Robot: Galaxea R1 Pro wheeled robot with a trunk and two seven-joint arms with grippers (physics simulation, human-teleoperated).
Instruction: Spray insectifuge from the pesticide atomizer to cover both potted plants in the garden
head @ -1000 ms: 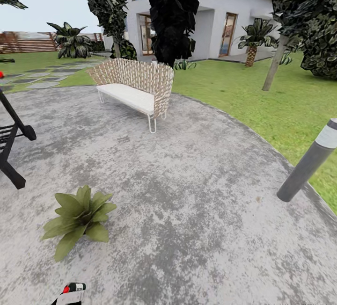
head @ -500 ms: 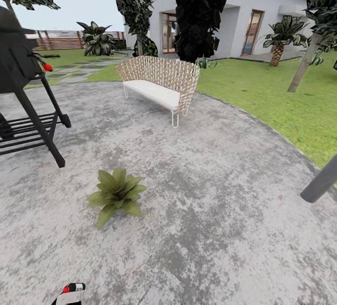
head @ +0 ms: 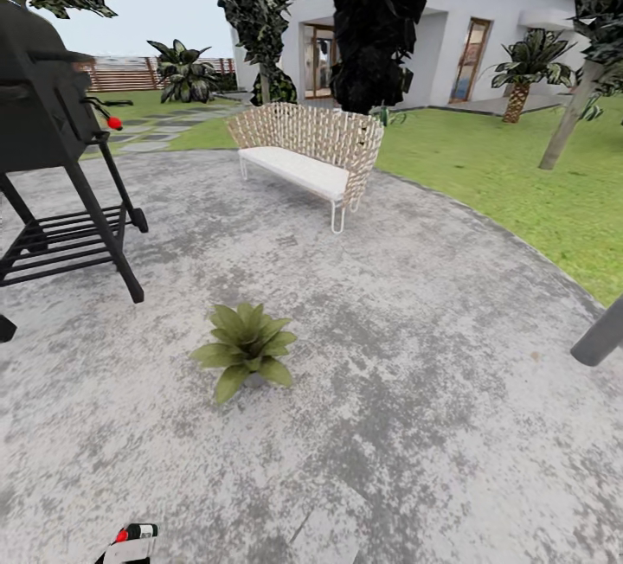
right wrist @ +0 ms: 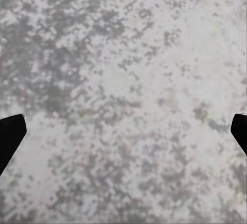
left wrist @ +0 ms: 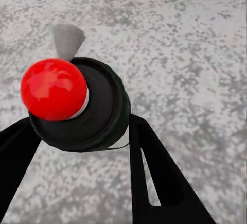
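Note:
One potted plant (head: 247, 348), a low rosette of broad green leaves, stands on the grey stone patio (head: 415, 356) a little ahead of me, left of centre. The pesticide atomizer (left wrist: 77, 105), a dark bottle with a red ball top, sits between the black fingers (left wrist: 154, 167) of my left gripper (left wrist: 77, 131), which is shut on it. Its red tip and dark body (head: 138, 534) also peek in at the lower edge of the head view. My right gripper (right wrist: 123, 131) is open over bare stone, its fingertips (right wrist: 10, 136) far apart.
A black grill on a wheeled stand (head: 61, 175) is at the left. A woven bench (head: 311, 153) stands further ahead. A grey bollard (head: 601, 339) is at the patio's right edge, with lawn (head: 519, 175), trees and a white house beyond.
The head view has shifted: the grill has come further into the picture from the left, and the plant and bench sit further right. The atomizer stays in my left gripper.

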